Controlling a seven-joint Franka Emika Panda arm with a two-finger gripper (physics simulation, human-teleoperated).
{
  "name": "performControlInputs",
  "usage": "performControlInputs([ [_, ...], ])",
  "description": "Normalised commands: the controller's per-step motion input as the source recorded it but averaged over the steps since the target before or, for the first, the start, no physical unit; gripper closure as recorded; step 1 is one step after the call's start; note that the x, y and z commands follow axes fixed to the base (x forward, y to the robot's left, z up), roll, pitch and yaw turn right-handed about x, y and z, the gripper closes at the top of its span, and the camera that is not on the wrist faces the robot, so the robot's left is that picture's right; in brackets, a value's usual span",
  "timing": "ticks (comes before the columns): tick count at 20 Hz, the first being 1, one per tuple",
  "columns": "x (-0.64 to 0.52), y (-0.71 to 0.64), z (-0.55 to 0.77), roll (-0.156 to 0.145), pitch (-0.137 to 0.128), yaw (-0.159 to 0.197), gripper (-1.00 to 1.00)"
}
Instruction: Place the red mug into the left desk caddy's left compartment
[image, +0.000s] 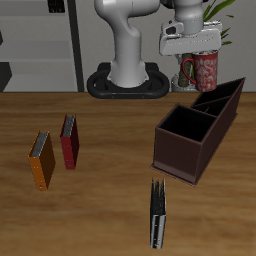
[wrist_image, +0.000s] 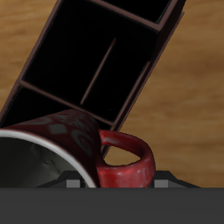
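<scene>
The red mug (image: 205, 71) with a pale speckled pattern hangs in the air above the table's back, held by my gripper (image: 194, 56), which is shut on it. The left desk caddy (image: 186, 158), dark brown with partitions and slanted walls, stands on the table just below the mug and nearer the front edge. In the wrist view the mug (wrist_image: 59, 145) shows its pale inside and its loop handle (wrist_image: 133, 163), tilted, with the caddy's (wrist_image: 145, 80) open compartments beneath it. My fingertips show on either side of the mug's handle.
A red book (image: 69, 141) and an orange book (image: 41, 160) stand on the table on the other side. A dark book (image: 158, 214) stands near the front edge. The robot's base (image: 127, 82) sits at the back.
</scene>
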Motion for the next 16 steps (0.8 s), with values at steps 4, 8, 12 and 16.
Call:
performControlInputs([
  [4, -0.11, 0.24, -0.12, 0.064, 0.009, 0.006, 1.0],
  [8, -0.02, 0.16, -0.18, 0.025, 0.033, -0.008, 1.0],
  [12, 0.01, -0.01, -0.16, 0.002, 0.04, -0.032, 1.0],
  [16, -0.06, 0.21, -0.22, 0.061, 0.025, 0.029, 1.0],
])
